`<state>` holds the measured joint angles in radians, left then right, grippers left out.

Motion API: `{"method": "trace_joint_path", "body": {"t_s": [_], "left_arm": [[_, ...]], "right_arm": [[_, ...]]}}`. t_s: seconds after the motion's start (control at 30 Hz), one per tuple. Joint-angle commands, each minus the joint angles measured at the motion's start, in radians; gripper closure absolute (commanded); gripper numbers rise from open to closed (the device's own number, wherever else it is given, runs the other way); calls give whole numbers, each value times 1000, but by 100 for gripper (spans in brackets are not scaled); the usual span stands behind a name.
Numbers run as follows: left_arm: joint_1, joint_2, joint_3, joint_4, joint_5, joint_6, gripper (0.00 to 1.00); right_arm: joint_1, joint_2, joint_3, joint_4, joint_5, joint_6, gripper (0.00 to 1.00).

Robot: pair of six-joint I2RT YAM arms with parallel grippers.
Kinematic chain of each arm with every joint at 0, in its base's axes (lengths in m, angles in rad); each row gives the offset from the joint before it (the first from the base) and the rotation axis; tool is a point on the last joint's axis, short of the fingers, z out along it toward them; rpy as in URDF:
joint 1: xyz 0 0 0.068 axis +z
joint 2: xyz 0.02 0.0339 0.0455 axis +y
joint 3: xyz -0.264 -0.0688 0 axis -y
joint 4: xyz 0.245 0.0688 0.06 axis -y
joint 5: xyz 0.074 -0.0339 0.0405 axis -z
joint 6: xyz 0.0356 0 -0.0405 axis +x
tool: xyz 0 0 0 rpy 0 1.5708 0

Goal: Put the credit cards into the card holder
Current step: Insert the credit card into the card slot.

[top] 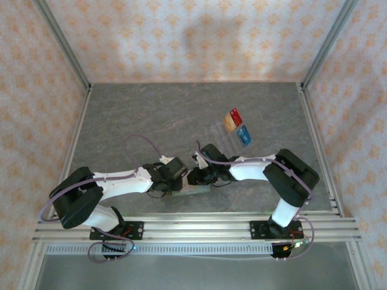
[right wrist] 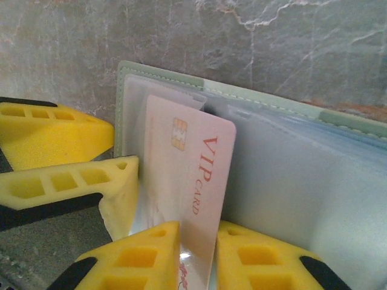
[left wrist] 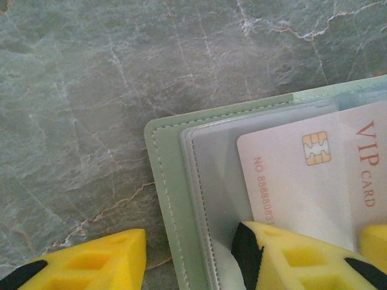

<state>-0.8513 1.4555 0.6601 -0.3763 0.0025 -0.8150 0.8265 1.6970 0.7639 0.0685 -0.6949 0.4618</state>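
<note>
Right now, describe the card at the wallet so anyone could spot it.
At the middle of the grey table's front edge lies the open sage-green card holder. At its clear pocket, between the fingers of the right gripper, is the VIP card: pale, gold chip, red lettering, unlike the red, gold and blue cards farther back.

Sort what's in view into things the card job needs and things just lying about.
Job: card holder; pale VIP card at its pocket; red card; gold card; blue card.
Lying about: clear tray, faint, beside the loose cards.
</note>
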Motion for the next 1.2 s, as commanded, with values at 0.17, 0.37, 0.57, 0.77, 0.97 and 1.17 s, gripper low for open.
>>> {"method": "trace_joint_path", "body": {"t_s": [0.17,0.37,0.57,0.77,0.97,1.17], "left_arm": [[-10,78,-62,-50,24,-21,54],[-10,77,-63,-49,22,-21,54],[-11,77,-64,-51,22,-20,55],[-11,72,-66,-52,20,-21,55],[-10,75,-65,-50,21,-19,55],[-10,75,-65,-49,22,-21,55]], "right_arm": [[11,-81,53,-172,84,-59,69],[2,-112,82,-198,92,-46,71],[3,-47,117,-197,72,-33,100],[2,-57,116,-238,154,-43,100],[2,-38,121,-265,183,-44,100],[3,-5,138,-258,171,-40,100]]}}
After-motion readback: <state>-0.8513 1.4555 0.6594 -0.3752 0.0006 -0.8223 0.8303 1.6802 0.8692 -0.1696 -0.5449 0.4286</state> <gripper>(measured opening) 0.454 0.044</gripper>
